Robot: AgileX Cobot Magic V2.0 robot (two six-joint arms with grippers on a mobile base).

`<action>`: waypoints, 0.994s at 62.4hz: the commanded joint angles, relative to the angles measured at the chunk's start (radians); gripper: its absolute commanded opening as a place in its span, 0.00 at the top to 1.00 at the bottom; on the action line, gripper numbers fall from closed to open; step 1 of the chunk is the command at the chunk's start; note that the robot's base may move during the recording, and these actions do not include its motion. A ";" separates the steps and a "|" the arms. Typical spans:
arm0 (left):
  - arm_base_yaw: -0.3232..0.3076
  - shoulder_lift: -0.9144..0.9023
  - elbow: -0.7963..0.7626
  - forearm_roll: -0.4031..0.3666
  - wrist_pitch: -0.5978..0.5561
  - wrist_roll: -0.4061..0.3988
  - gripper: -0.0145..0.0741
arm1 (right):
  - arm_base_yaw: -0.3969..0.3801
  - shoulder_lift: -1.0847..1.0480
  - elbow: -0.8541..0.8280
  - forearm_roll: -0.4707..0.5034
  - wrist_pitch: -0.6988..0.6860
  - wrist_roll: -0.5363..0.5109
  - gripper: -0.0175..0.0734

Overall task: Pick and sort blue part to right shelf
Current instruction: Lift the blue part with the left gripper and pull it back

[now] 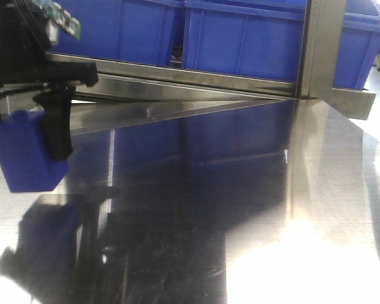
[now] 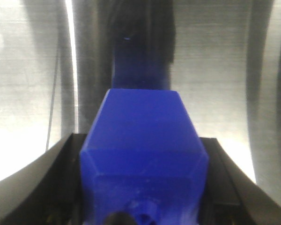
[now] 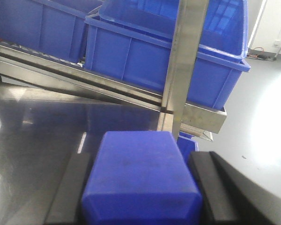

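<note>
Holding blue part (image 1: 20, 158) above counter (image 1: 240, 221).
Clamped in left claw (image 2: 143, 157); gripping another blue block (image 3: 138, 192) in right claw (image 3: 140, 164), facing right shelf (image 3: 185, 61).

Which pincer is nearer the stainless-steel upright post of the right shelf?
Right. The right pincer, gripping a deep-blue plastic block, faces the post just ahead. The left pincer, holding a second blue block, hangs over the steel table far left of it.
</note>
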 commanded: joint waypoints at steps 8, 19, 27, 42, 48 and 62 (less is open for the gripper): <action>-0.008 -0.198 -0.027 -0.011 0.006 0.110 0.43 | -0.005 0.009 -0.028 -0.009 -0.096 -0.007 0.43; 0.001 -0.379 0.024 -0.009 -0.056 0.214 0.43 | -0.005 0.009 -0.028 -0.009 -0.096 -0.007 0.43; 0.031 -0.492 0.102 -0.009 -0.162 0.279 0.43 | -0.005 0.009 -0.028 -0.009 -0.096 -0.007 0.43; 0.122 -0.695 0.310 -0.009 -0.392 0.369 0.43 | -0.005 0.009 -0.028 -0.009 -0.096 -0.007 0.43; 0.169 -0.780 0.402 -0.011 -0.507 0.369 0.43 | -0.005 0.009 -0.028 -0.009 -0.096 -0.007 0.43; 0.290 -0.979 0.614 -0.058 -0.739 0.369 0.43 | -0.005 0.009 -0.028 -0.009 -0.096 -0.007 0.43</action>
